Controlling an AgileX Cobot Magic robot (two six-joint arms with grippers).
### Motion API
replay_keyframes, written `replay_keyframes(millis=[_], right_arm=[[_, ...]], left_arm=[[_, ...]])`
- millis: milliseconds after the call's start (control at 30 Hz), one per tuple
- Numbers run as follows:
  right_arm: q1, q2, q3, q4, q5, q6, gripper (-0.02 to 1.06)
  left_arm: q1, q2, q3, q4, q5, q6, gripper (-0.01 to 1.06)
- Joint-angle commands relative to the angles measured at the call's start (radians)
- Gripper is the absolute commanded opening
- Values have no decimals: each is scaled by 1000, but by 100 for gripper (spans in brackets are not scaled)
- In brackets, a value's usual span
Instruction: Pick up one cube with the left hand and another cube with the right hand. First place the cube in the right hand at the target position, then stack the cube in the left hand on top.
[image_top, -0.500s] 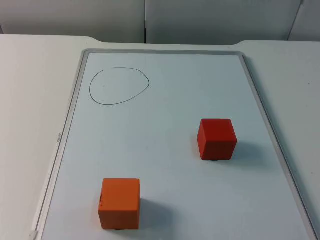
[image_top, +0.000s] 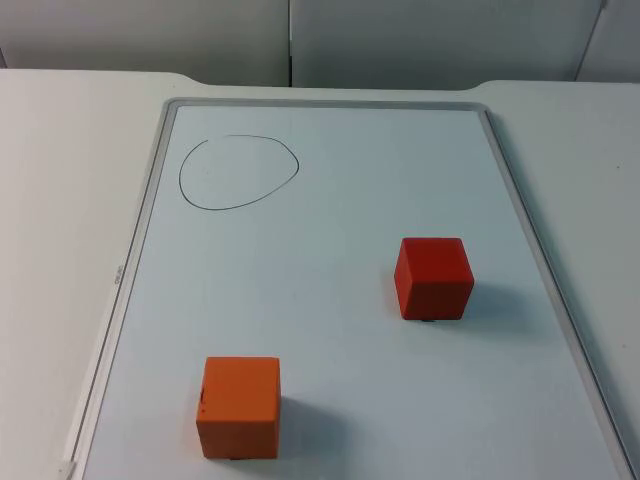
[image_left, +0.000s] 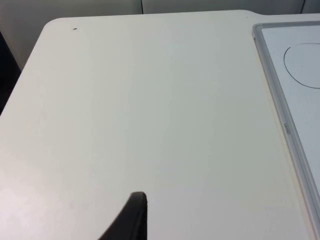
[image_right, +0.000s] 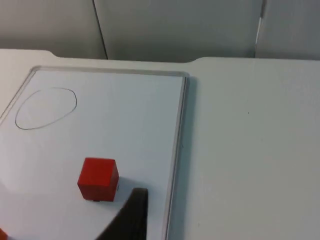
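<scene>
Little of the robot itself can be seen — just one fingertip from each gripper. The left gripper's fingertip (image_left: 131, 220) is a plain matte black wedge, broad at the base and narrowing to a blunt, rounded tip. The right gripper's fingertip (image_right: 131, 216) looks the same — black, smooth, tapering, without visible screws or markings.

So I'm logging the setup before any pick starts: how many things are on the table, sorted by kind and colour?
Red cube: 1
Orange cube: 1
Whiteboard with a drawn circle: 1
Total: 3 things, both cubes resting on the whiteboard outside the circle.
</scene>
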Motion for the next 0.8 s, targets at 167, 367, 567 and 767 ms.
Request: replay_keyframes(millis=[167, 367, 567, 767], right_arm=[[-6, 365, -224, 164, -85, -138, 104], [0, 665, -374, 279, -31, -188, 101], [112, 904, -445, 273, -56, -157, 98], [305, 1084, -450, 49, -135, 122, 98]], left_arm=[[2, -5, 3, -1, -9, -4, 105], [2, -5, 3, -1, -9, -4, 105], [2, -5, 3, -1, -9, -4, 105], [2, -5, 3, -1, -9, -4, 105]])
